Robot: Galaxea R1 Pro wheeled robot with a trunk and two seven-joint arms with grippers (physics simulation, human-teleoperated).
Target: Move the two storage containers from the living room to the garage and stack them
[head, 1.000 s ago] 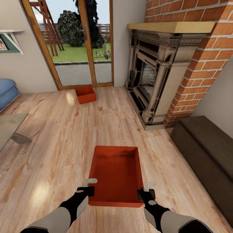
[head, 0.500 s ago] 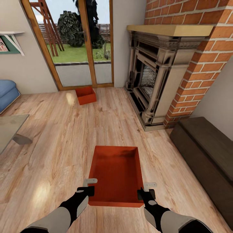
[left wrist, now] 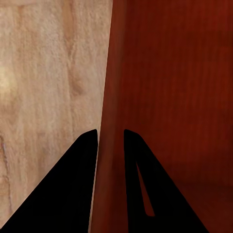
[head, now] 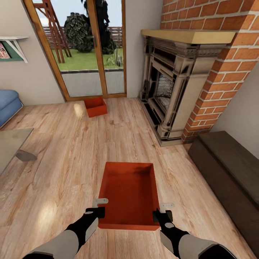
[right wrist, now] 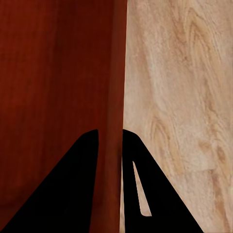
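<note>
I hold one orange-red storage container [head: 129, 194] above the living room's wood planks, low in the head view. My left gripper [head: 100, 208] is shut on its left wall near the near corner, and my right gripper [head: 162, 210] is shut on its right wall. In the left wrist view the black fingers [left wrist: 82, 194] pinch the thin red wall [left wrist: 110, 87]; the right wrist view shows the same grip [right wrist: 110, 141] on the other wall [right wrist: 115, 73]. The second storage container [head: 95, 107] lies on the planks by the glass doors [head: 86, 46], far ahead.
A brick fireplace [head: 172, 82] stands ahead to the right. A dark low bench [head: 230, 169] runs along the right wall. A glass table [head: 10, 144] and the blue sofa [head: 7, 102] are at the left edge. Open planks stretch between me and the doors.
The whole room has drifted slightly in the head view, so the camera has moved. The held container stays put between both grippers.
</note>
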